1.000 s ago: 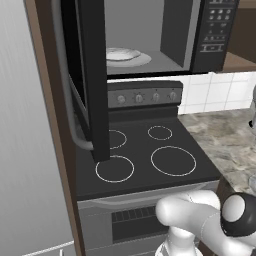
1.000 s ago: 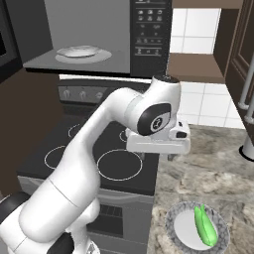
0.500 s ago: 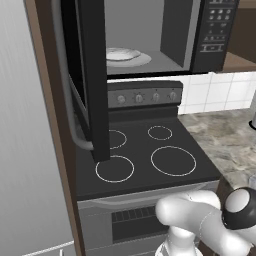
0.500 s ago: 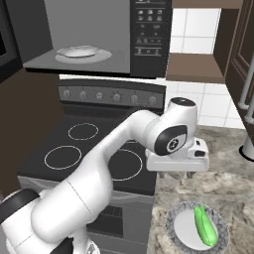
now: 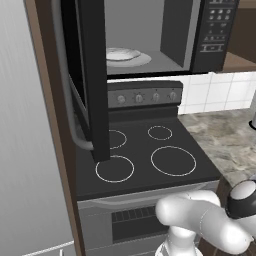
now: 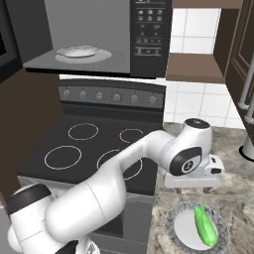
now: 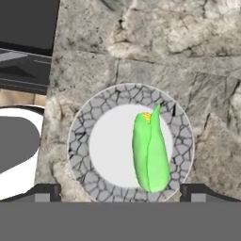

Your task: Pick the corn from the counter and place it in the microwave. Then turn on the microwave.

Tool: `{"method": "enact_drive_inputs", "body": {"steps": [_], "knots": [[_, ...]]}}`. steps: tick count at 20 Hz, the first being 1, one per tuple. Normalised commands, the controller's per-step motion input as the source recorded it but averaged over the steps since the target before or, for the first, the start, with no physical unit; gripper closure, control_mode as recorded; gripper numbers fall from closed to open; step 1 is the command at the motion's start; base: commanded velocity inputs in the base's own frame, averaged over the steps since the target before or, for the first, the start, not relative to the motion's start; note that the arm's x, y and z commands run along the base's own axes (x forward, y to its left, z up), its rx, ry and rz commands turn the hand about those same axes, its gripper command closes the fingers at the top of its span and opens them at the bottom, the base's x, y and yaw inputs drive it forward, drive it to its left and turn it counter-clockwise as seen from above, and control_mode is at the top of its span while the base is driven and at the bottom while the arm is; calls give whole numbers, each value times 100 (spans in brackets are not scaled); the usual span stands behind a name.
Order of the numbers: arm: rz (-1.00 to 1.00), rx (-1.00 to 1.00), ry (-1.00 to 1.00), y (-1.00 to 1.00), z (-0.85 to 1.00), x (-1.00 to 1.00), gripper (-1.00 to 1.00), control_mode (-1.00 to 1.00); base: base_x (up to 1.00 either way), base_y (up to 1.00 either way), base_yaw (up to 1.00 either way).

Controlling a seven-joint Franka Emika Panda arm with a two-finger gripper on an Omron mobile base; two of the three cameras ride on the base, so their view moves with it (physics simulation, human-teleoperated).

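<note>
The corn (image 7: 150, 151) lies on a small round plate (image 7: 101, 109) with a grey cracked-stone rim, resting on the marbled worktop (image 7: 188, 61) just right of the black stovetop (image 6: 99, 144). It sits on the plate's right half in the hand view, yellow end pointing away from the camera. The gripper (image 6: 192, 187) hovers above the plate, apart from the corn, jaws spread wide and holding nothing. The microwave (image 6: 106, 34) stands open above the stove, its white plate (image 6: 82, 52) bare inside
</note>
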Motion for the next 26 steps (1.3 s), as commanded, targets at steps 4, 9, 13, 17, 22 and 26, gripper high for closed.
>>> {"method": "enact_drive_inputs", "body": {"steps": [4, 9, 13, 17, 22, 26], "knots": [[0, -4, 0, -39, -40, -1, -100, -100, 0, 0, 0], [0, -2, 0, -27, -41, -7, -100, -100, 0, 0, 0], [0, 0, 0, -15, -38, -10, -100, -100, 0, 0, 0], [0, 0, 0, -5, -29, -21, -100, -100, 0, 0, 0], [0, 0, 0, -5, -29, -10, -100, -100, 0, 0, 0], [0, 0, 0, -7, -34, 0, -100, -100, 0, 0, 0]]}}
